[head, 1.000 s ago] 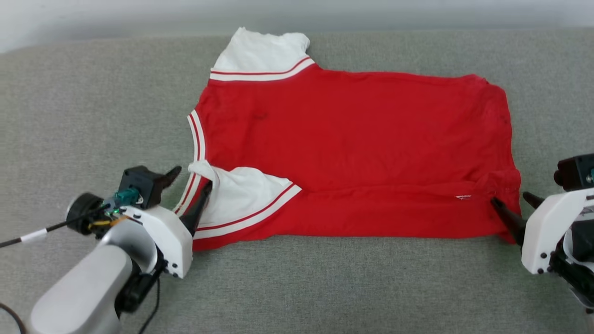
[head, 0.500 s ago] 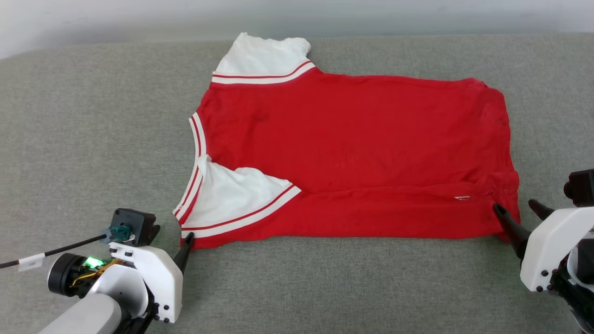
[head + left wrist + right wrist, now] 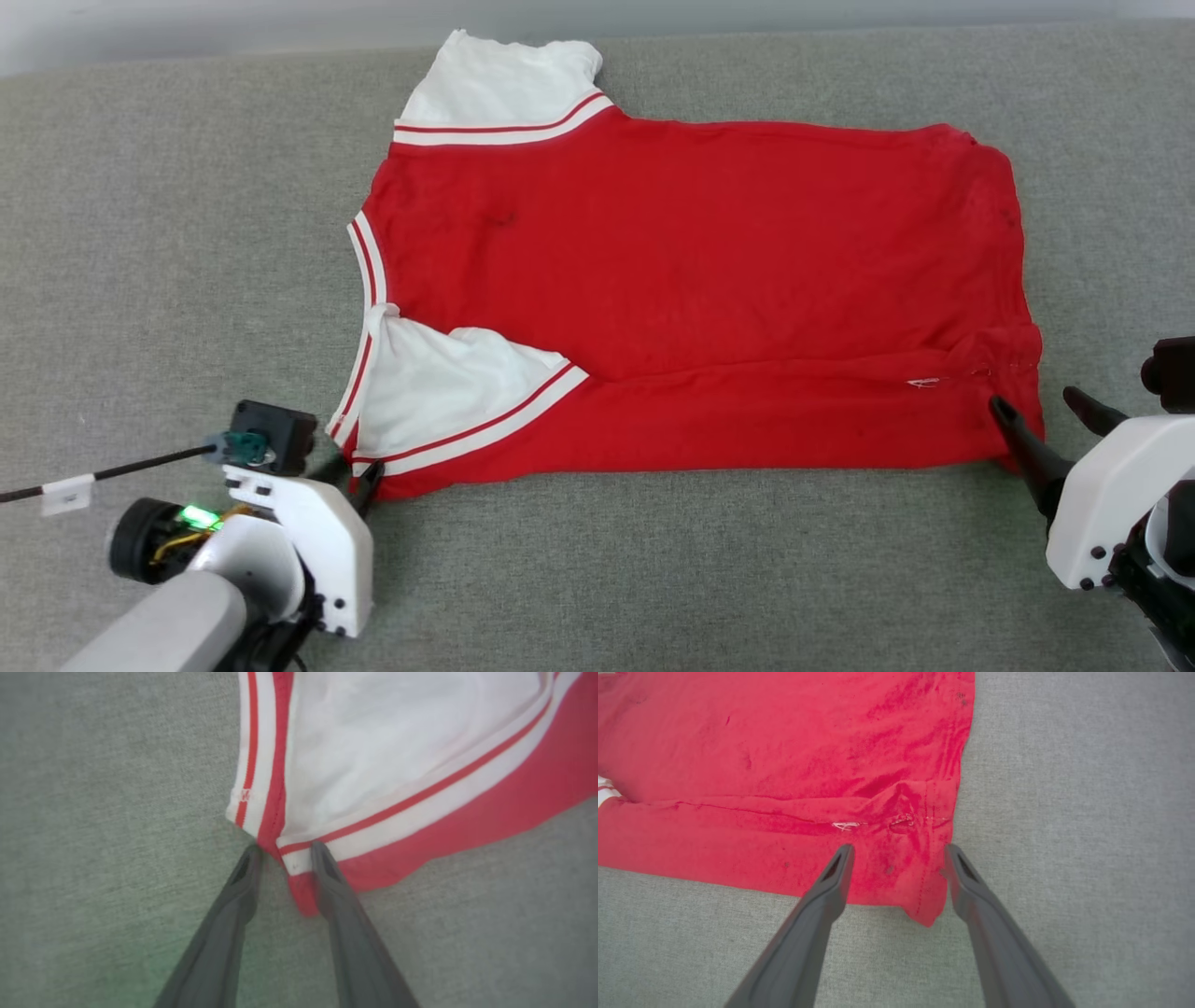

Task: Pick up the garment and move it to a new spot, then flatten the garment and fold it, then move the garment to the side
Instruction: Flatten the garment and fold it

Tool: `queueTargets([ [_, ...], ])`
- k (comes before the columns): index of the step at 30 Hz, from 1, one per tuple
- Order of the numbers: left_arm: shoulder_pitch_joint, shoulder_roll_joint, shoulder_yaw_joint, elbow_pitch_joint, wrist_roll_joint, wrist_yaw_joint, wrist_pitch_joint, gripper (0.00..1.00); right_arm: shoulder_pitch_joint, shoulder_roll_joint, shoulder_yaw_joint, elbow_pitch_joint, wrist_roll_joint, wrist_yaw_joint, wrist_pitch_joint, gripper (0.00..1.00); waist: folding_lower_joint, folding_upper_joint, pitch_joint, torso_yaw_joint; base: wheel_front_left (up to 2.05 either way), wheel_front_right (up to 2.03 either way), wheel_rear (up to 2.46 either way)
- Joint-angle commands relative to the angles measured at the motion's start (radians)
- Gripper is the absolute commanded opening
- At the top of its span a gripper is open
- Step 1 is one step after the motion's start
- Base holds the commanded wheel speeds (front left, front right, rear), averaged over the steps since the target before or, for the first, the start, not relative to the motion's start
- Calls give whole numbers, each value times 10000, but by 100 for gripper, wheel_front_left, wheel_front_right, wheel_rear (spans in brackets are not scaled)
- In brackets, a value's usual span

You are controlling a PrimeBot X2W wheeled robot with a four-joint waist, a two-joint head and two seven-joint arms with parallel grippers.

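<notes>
One garment (image 3: pixel 691 280), a red jersey shirt, lies spread on the grey cloth-covered worktop (image 3: pixel 653 579), collar toward the robot's left and hem toward its right. It has two white sleeves with red-and-white striped trim. The far sleeve (image 3: pixel 504 89) lies out flat, and the near sleeve (image 3: pixel 439 392) is turned in over the red body.

There is a small red mark (image 3: pixel 245 795) on the white trim in the left wrist view, too blurred to read. The right wrist view shows a short white thread or tag (image 3: pixel 845 825) along a crease near the hem.

There are two grippers. The left gripper (image 3: pixel 350 474) is at the near collar-side corner. Its wrist view shows the fingers apart with that corner between them and grey worktop in the gap, so it is open and not clamped. The right gripper (image 3: pixel 1034 399) stands wide open astride the near hem corner. The head view also shows a green light (image 3: pixel 194 515) on the left wrist
</notes>
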Motion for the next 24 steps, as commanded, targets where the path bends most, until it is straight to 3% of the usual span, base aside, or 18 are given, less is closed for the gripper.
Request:
queueTargets([
  [1,573,-344,-549,451,-194,-178,245,0,112,-62,54,58,-93,-3,97,100,1,0,-140,29,0,0,0],
  [6,535,-443,-358,141,-223,-376,-281,0,247,-319,-121,345,-406,-3,193,100,1,0,-539,170,0,0,0],
  [12,449,-310,59,-889,-210,-173,-807,0,110,-407,-402,1097,-699,-3,445,100,1,0,-722,437,0,0,0],
  [24,355,314,159,-2597,213,195,-638,0,-255,11,-362,3022,-731,-3,825,100,1,0,-287,869,0,0,0],
])
